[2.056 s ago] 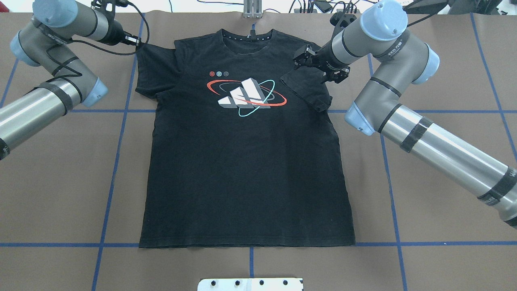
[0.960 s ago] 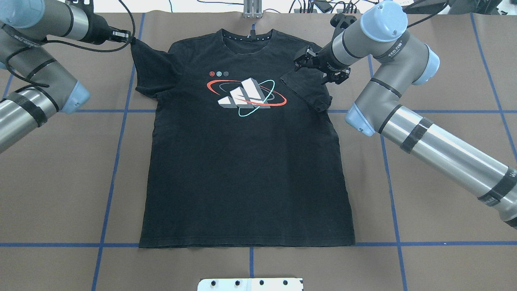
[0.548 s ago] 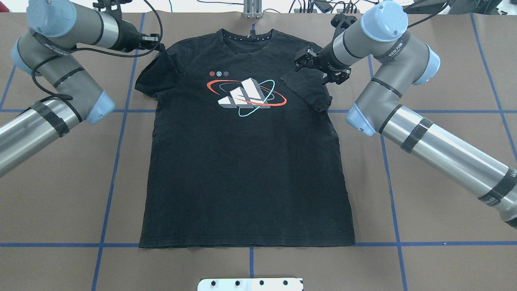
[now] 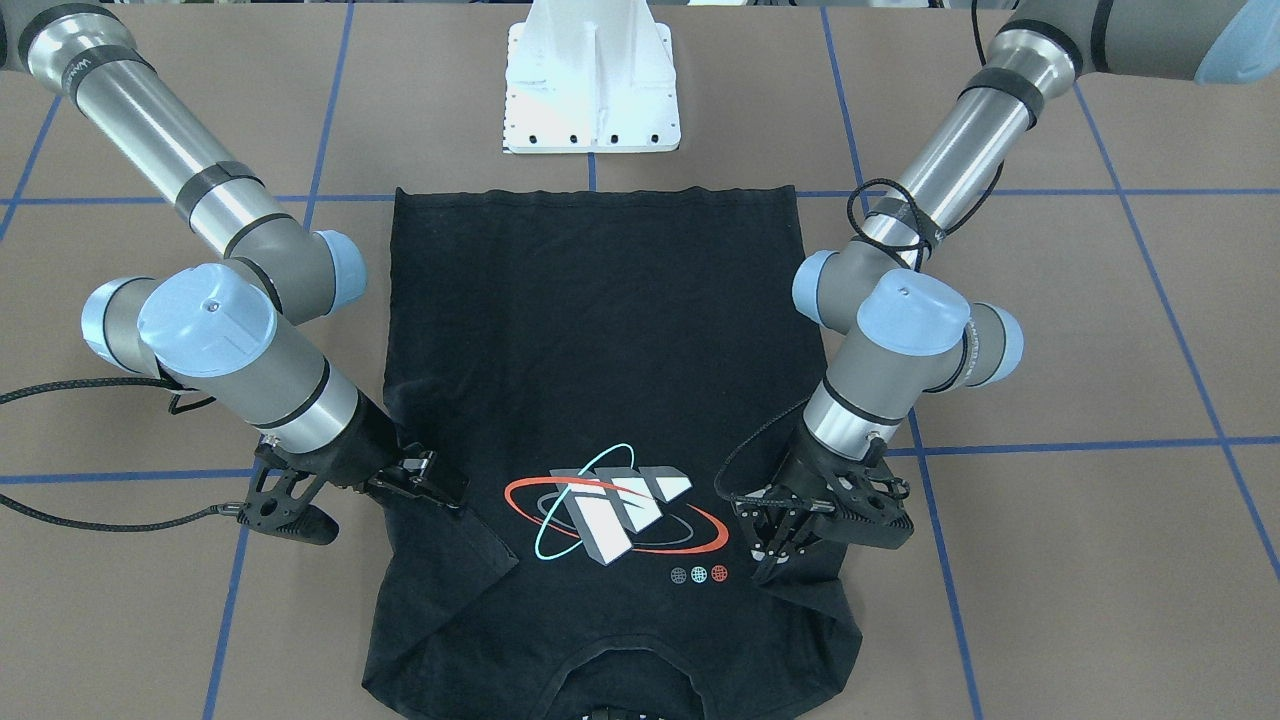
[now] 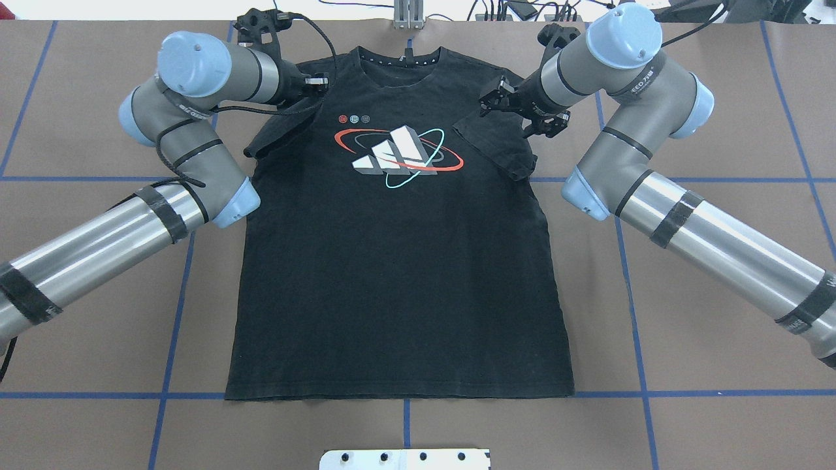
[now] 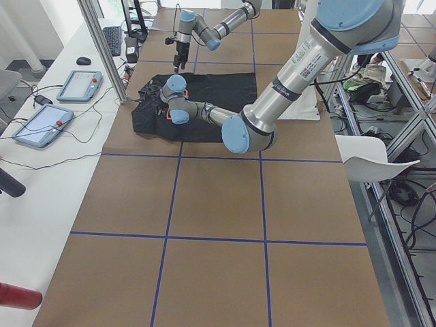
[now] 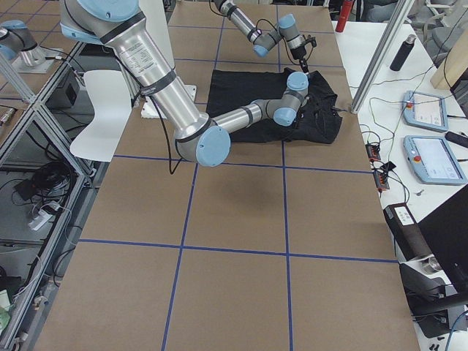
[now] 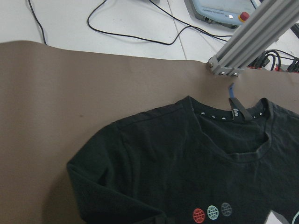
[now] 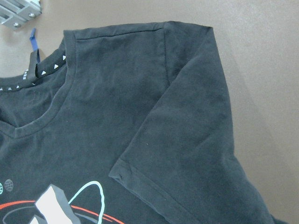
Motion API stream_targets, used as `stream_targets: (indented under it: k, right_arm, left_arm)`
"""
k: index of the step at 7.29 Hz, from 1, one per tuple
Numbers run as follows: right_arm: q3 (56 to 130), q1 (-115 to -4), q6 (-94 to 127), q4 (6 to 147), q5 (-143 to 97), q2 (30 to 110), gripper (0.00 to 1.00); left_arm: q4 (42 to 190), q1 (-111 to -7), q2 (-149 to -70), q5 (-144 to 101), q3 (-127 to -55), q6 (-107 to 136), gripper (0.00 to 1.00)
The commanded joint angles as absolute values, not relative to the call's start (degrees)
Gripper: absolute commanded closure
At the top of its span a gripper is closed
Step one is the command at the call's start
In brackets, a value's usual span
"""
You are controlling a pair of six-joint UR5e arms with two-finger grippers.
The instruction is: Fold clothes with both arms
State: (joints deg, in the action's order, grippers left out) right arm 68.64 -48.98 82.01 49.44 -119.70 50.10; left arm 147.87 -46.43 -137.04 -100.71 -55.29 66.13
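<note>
The black T-shirt point(image 5: 398, 274) lies flat, chest up, with its three-bar logo point(image 5: 398, 156) showing and its collar at the far edge. My left gripper point(image 5: 321, 83) is shut on the left sleeve point(image 5: 281, 127) and holds it pulled inward over the shoulder, a little above the cloth; it also shows in the front-facing view point(image 4: 768, 548). My right gripper point(image 5: 488, 104) is open and hovers just above the right sleeve point(image 5: 496, 143), which lies folded in over the chest. The right wrist view shows that sleeve point(image 9: 187, 154) lying flat with no fingers on it.
The white base mount point(image 5: 405, 459) is at the near table edge. An aluminium post point(image 5: 407, 14) stands just beyond the collar. Blue tape lines point(image 5: 176, 326) grid the brown table. A side bench with tablets point(image 6: 78, 85) and cables runs along the far edge.
My left gripper swung outward with the left sleeve, then carried it rightward and inward over the shirt's shoulder. My right gripper has barely moved; the right sleeve stays folded.
</note>
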Motion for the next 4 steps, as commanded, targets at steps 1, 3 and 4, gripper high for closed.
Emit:
stream_targets:
  k: [1,3,4]
  right_arm:
    - [68.64,-49.04,82.00,49.57,-119.62,50.19,0.00]
    - [68.56,-49.04,82.00,49.66,-119.53,50.19,0.00]
    - [68.55,-49.04,82.00,49.57,-119.44,50.27,0.00]
  left_arm:
    - [148.27,-46.23,-139.03,-97.22,-51.26,66.09,1.00]
    - [148.27,-46.23,-140.62,-96.07,-49.48,66.18,1.00]
    - [148.27,-46.23,-141.06,-94.85,-49.13,66.27,1.00]
